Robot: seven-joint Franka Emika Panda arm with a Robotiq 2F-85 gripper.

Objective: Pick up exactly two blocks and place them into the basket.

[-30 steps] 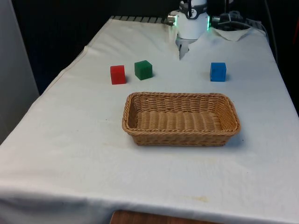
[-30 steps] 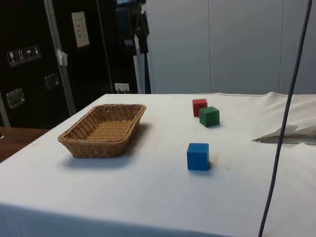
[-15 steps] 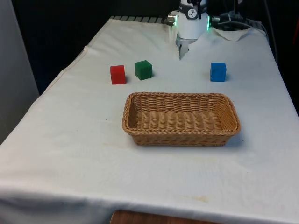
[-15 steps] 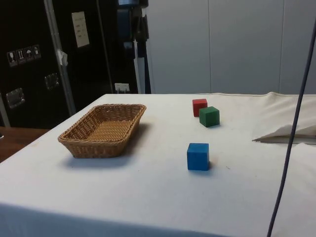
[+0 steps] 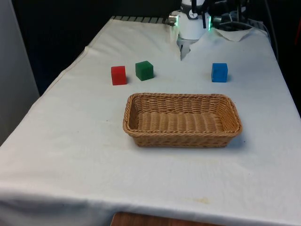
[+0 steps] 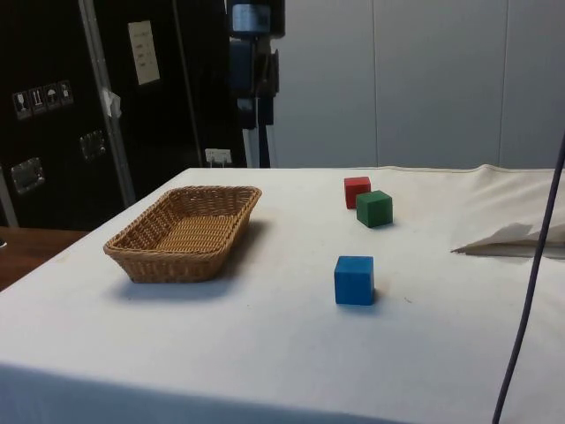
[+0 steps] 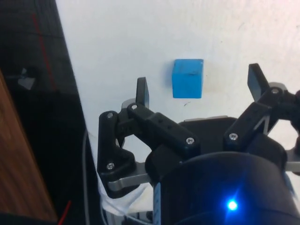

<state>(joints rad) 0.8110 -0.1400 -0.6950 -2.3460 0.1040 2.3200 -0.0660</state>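
White cloth (image 5: 70,155) covers table, faint creases near front edge. Wood corner (image 5: 141,220) shows below cloth's front hem. Dark cabinets (image 6: 53,106) in side view, pale paper label (image 6: 144,52) on one door.

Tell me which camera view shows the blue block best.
The side view: the blue block sits nearest that camera, unobstructed, two faces visible. The front view shows it beyond the basket. The wrist view shows it from above, ahead of the open gripper.
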